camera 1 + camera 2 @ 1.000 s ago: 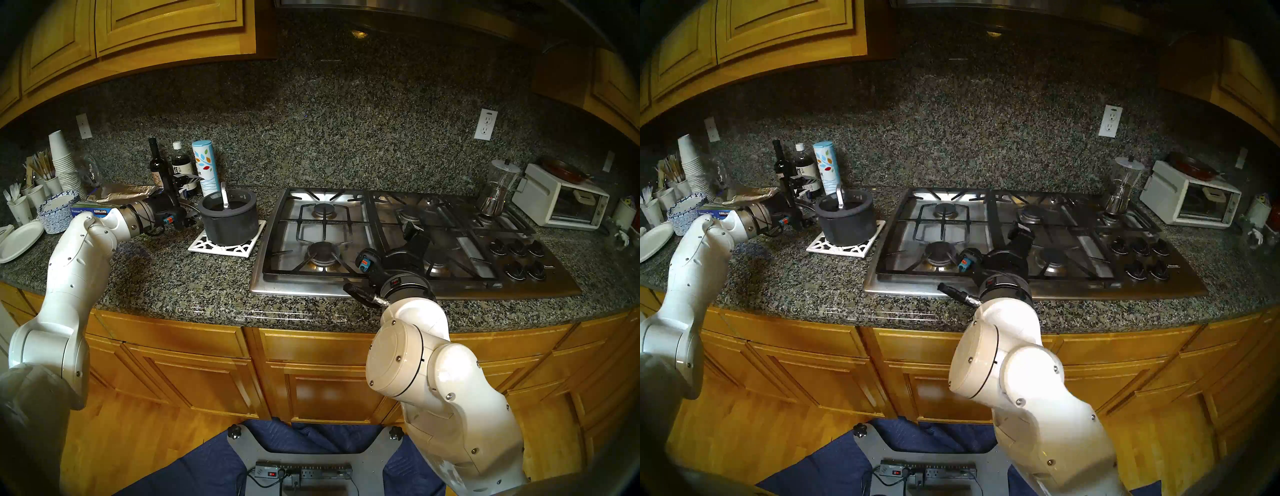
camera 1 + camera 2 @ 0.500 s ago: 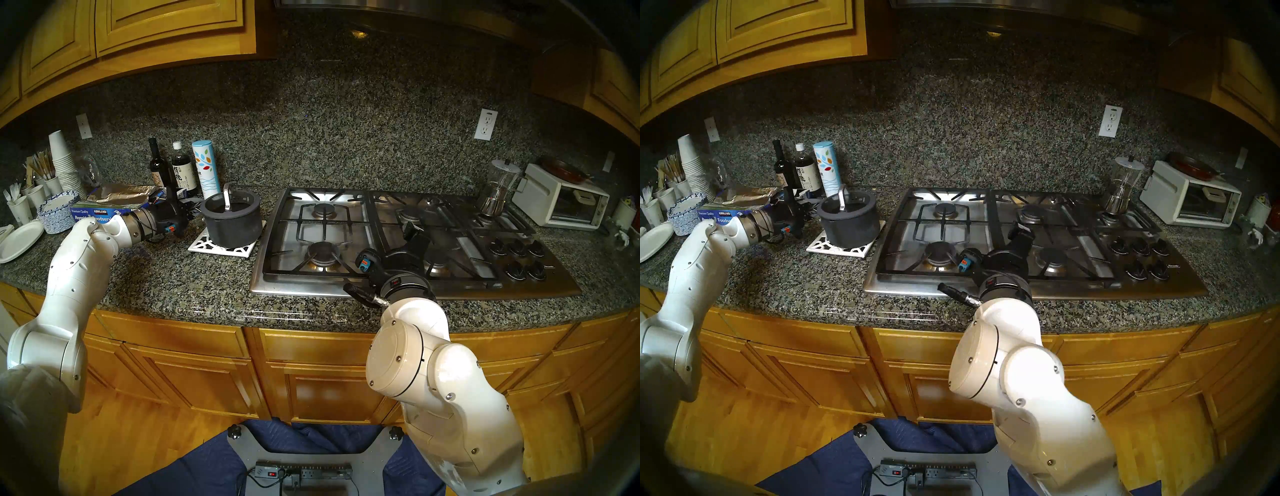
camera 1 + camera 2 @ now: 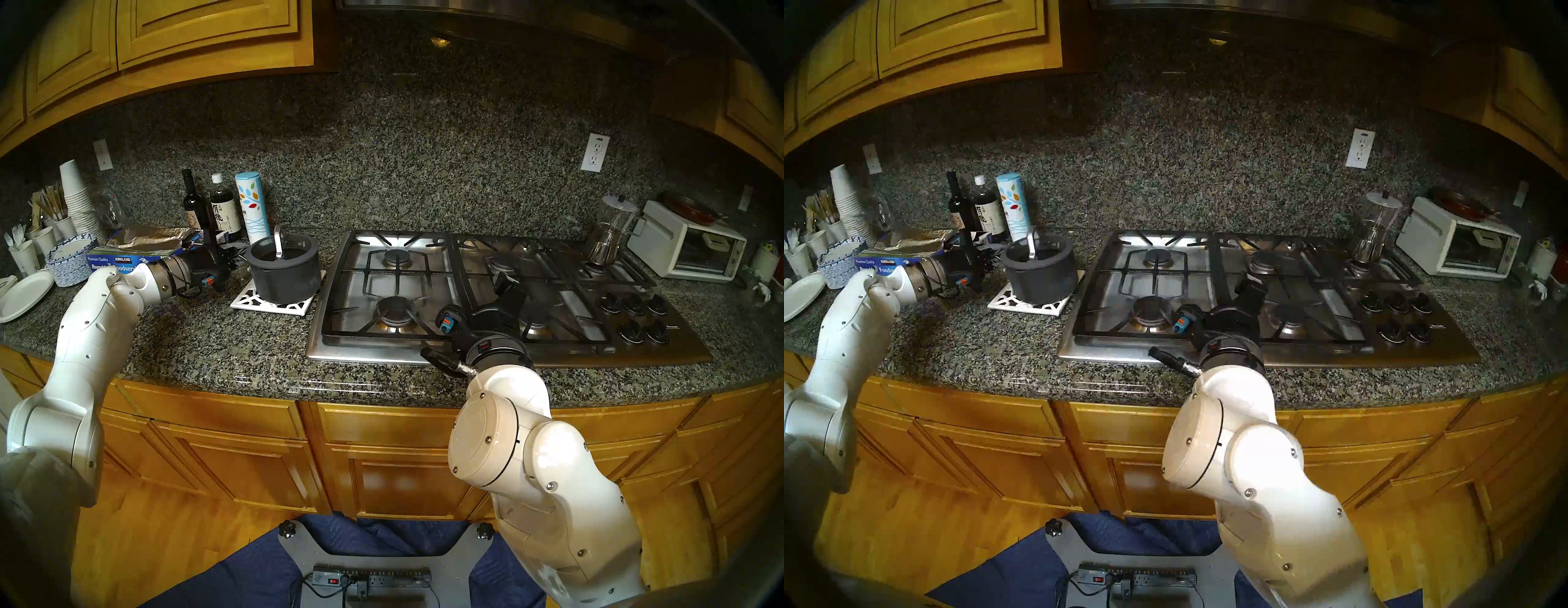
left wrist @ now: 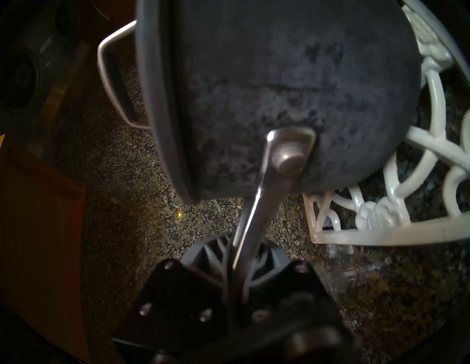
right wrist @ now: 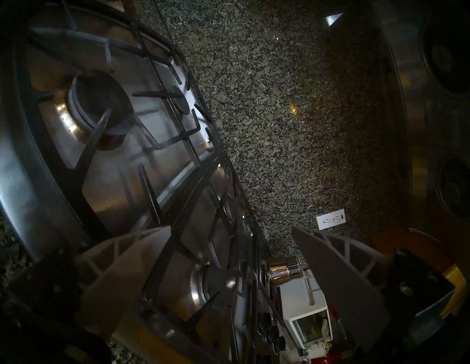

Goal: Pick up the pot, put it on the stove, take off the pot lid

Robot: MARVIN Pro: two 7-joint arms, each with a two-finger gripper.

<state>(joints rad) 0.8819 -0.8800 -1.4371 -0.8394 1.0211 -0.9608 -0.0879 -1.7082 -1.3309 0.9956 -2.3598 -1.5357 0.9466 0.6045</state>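
The dark grey pot [image 3: 286, 278] stands over a white trivet [image 3: 254, 302] just left of the stove [image 3: 360, 354], with the glass pot lid [image 3: 292, 249] and its arched handle [image 3: 278, 242] on top. My left gripper [image 3: 231, 264] comes in from the left and is shut on the pot's thin metal handle [image 4: 250, 221]. In the left wrist view the pot wall [image 4: 279, 89] fills the top. The pot's base touches the trivet. My right gripper [image 3: 505, 281] hovers open and empty over the stove's front middle grates [image 5: 152, 203].
Bottles [image 3: 193, 208] and a tall canister [image 3: 252, 206] stand behind the pot. A foil box [image 3: 127, 260], paper plates and cups crowd the far left. A glass coffee maker [image 3: 609, 237] sits on the back right burner, next to a white toaster oven [image 3: 687, 250].
My left gripper closed on the pot's handle. The pot then shifted slightly to the right on the trivet. The right arm stayed still.
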